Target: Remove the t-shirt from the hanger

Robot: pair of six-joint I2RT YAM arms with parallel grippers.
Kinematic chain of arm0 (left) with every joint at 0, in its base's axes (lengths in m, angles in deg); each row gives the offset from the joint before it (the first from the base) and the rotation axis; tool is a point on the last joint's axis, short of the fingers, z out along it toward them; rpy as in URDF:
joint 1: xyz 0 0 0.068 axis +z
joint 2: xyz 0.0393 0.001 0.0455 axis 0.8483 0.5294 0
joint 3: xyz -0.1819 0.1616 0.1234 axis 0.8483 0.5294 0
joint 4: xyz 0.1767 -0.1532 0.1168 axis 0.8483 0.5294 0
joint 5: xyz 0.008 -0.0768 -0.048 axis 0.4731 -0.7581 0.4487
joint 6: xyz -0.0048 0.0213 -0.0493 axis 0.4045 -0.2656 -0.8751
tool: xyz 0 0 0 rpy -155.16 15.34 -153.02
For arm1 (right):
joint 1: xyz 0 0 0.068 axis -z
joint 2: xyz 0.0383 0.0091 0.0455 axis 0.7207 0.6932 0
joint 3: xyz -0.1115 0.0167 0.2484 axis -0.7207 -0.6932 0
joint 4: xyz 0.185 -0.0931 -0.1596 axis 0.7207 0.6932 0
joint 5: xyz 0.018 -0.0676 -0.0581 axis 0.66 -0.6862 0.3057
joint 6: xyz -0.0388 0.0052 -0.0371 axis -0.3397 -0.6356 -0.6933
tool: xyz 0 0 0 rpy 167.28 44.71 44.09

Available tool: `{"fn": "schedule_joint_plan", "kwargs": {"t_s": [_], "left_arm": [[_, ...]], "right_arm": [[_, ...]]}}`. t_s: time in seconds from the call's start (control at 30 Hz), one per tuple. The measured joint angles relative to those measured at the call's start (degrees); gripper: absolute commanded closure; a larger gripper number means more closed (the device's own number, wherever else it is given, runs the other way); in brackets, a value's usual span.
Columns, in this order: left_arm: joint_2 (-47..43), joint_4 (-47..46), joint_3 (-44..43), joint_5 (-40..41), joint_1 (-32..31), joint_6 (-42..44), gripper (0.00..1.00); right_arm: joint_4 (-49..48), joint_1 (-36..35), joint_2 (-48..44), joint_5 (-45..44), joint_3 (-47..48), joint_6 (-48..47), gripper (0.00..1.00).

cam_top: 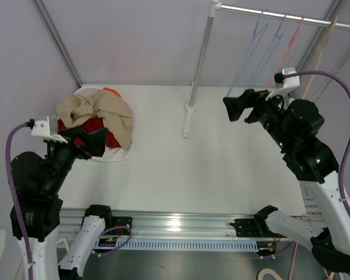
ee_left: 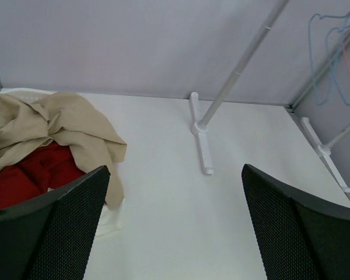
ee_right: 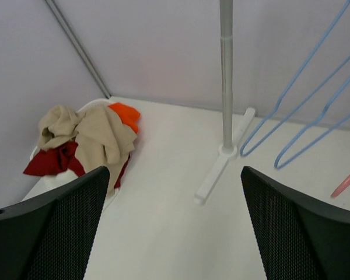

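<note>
- Our left arm rises from its base at the near left, bent at the elbow, with the wrist reaching forward and to the right.
- Our left gripper points away from us. Its two black fingers are spread wide with nothing between them.
- Our right arm stands taller, folded at the elbow, with the wrist turned left.
- Our right gripper hangs high, its fingers likewise spread wide and empty.

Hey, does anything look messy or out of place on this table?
Yes. The clothes sit in a crumpled pile at the table's far left corner, a tan garment draped over red and orange ones. The hangers on the rail hang bare. The left gripper and right gripper are open and empty.
</note>
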Motion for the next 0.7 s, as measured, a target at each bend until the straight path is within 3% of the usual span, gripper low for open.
{"fn": "schedule_joint_plan", "kwargs": {"t_s": [0.3, 0.7], "left_arm": [[-6.2, -1.7, 10.1, -6.3, 0.0, 0.0, 0.00], [-7.0, -1.8, 17.7, -8.2, 0.0, -0.5, 0.00]], "right_arm": [[6.7, -0.1, -10.2, 1.4, -17.2, 3.6, 0.01], [12.0, -0.2, -13.3, -0.4, -19.5, 3.8, 0.00]]}}
